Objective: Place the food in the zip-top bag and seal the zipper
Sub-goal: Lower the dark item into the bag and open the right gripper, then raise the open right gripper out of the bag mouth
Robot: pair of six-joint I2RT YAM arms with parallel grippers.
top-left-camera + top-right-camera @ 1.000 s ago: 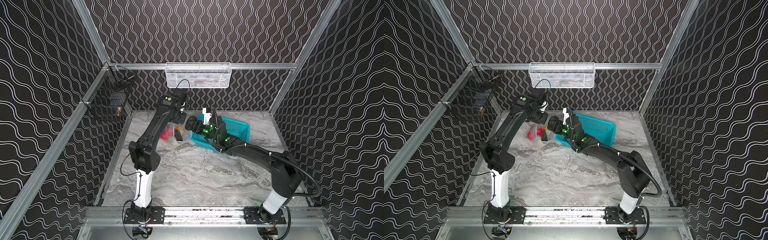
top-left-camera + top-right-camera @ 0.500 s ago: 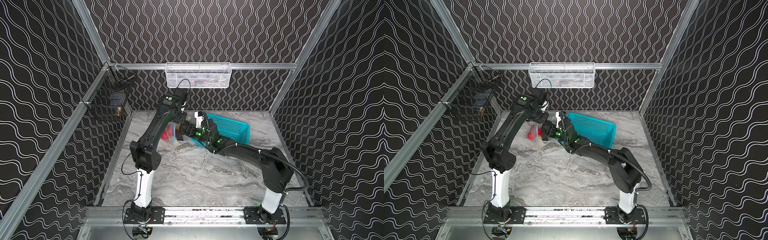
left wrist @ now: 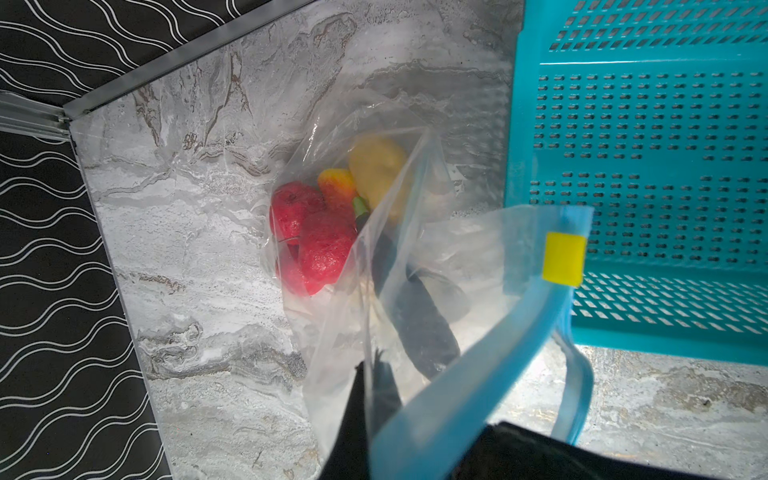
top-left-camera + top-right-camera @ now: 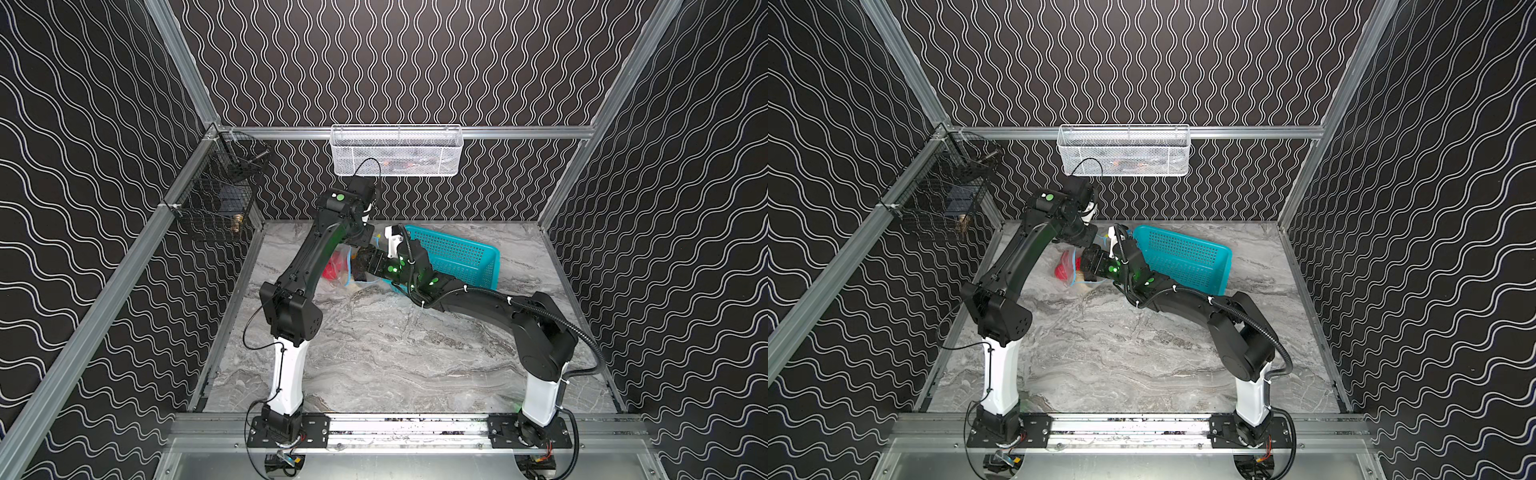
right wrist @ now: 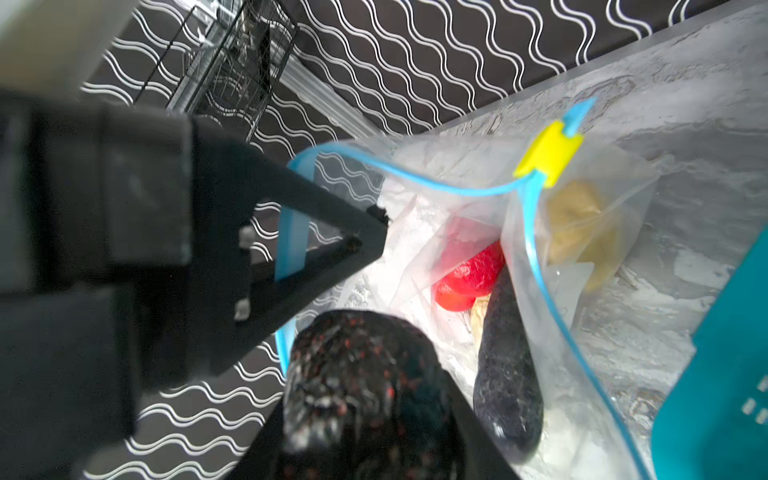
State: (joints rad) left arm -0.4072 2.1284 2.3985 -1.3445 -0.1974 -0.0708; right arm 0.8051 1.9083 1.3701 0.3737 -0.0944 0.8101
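In the zip-top bag (image 3: 457, 249): one potato (image 3: 376, 166), one eggplant (image 3: 419, 328); left tool (image 5: 368, 230) pinches zipper (image 5: 453, 189), right tool (image 4: 360, 268) grips one speckled food (image 5: 357, 386).

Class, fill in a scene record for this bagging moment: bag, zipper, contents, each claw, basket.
Bag: clear zip-top bag, mouth open
Zipper: blue strip unsealed; yellow slider at one end
In bag: red pieces, yellow-brown potato, dark long piece
Left claw: shut on the blue strip, holding the mouth up
Right claw: at the mouth, gripping a dark speckled piece
Basket: teal basket beside the bag
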